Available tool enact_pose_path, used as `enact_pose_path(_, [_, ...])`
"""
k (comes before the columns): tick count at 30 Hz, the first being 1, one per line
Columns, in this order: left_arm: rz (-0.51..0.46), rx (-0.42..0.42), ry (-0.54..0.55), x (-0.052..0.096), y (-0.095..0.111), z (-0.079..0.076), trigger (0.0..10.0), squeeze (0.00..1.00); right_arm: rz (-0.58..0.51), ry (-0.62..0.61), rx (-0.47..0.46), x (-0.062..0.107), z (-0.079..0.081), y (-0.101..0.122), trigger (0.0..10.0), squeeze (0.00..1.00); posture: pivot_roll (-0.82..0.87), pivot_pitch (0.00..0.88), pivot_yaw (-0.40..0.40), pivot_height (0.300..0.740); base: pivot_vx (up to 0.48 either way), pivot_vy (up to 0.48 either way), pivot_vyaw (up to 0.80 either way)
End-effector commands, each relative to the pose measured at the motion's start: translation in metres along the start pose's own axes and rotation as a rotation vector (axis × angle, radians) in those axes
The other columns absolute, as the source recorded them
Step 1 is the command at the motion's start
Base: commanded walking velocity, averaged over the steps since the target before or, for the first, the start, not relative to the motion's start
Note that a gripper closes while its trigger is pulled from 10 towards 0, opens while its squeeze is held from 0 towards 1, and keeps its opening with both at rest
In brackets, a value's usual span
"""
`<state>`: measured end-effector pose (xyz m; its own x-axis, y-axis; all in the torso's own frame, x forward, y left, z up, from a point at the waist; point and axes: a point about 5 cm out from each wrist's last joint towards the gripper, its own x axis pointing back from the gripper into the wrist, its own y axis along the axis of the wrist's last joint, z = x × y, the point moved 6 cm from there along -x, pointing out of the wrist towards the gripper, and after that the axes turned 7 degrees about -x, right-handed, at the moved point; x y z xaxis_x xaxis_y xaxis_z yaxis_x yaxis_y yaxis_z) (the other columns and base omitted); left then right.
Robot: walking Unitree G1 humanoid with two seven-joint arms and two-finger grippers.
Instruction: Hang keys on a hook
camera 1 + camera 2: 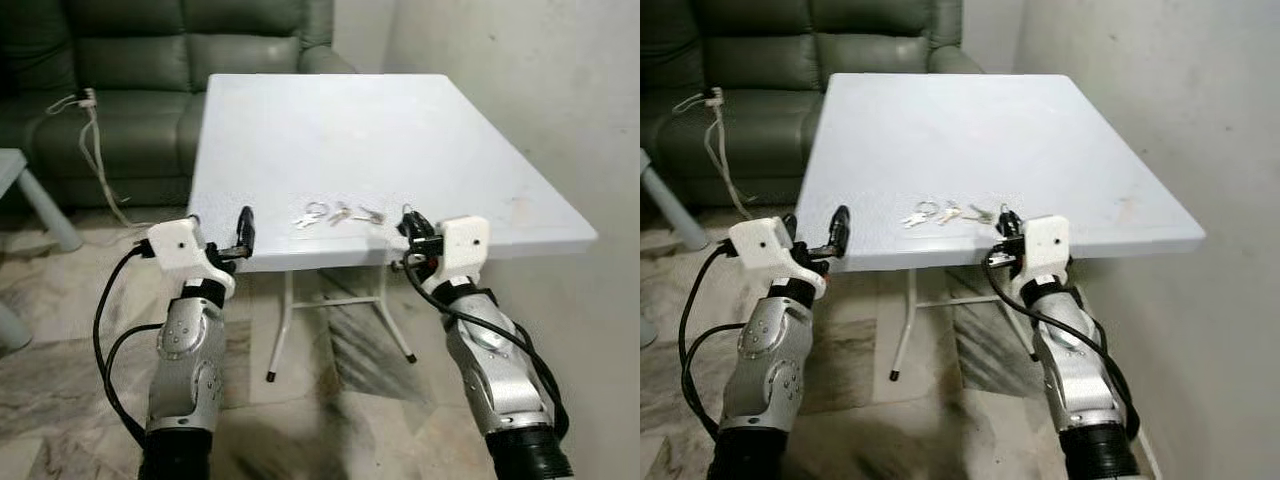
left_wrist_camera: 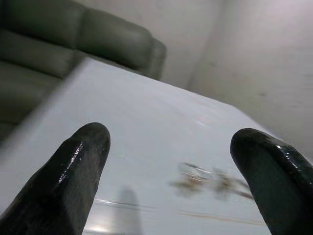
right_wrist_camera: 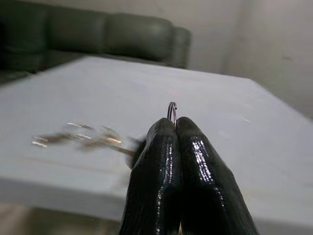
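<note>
Room: a white square tabletop [image 1: 400,130] on thin folding legs stands over a marbled floor, a dark green leather sofa [image 1: 150,60] behind its far edge and a pale plaster wall along its right edge.
Keys: three separate small sets of silver metal keys lie flat on the tabletop, close to the near edge and about midway along it, strung out in a row parallel to that edge.
Right gripper: the right gripper [image 1: 408,226] sits at the near edge, at the right end of the row; its two fingers are pressed together, and the right wrist view shows a thin wire ring [image 3: 171,111] pinched between the tips, the keys off to one side lying apart from it on the table.
Left gripper: the left gripper [image 1: 243,229] hovers at the near edge, well to the left of the keys, fingers spread wide and holding nothing.
Handling: each set looks light, hard and loose-jointed, likely to swing and jingle once lifted; smooth metal could slip from the glossy fingers.
Hold: the ring seems the sound place to grip, since it leaves a loop free for a hook.
Hook: none can be made out.
</note>
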<state>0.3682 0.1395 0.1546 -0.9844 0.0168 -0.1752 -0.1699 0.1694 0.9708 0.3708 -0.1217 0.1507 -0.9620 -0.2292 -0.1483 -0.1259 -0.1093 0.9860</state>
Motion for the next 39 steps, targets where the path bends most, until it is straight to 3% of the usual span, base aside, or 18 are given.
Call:
enact_pose_path(1, [0.005,-0.020,-0.008,-0.0026,0.0010,-0.0024,10.0,0.00,0.002,-0.014,-0.003,0.0006,-0.0039,0.0004,10.0,0.00,0.02,0.000,-0.070,0.740,0.000,0.000,-0.71])
enact_pose_path(33, [0.028,-0.017,0.037,-0.0020,-0.0032,0.0025,10.0,0.00,0.020,-0.015,-0.004,0.0019,-0.0041,-0.0007,10.0,0.00,0.02,0.000,-0.080,0.740,0.000,0.000,-0.68])
enact_pose_path(39, [0.012,-0.038,0.002,-0.0009,0.0004,-0.0017,10.0,0.00,0.024,-0.013,-0.006,0.0019,-0.0025,-0.0016,10.0,0.00,0.02,0.000,-0.079,0.740,0.000,0.000,-0.65])
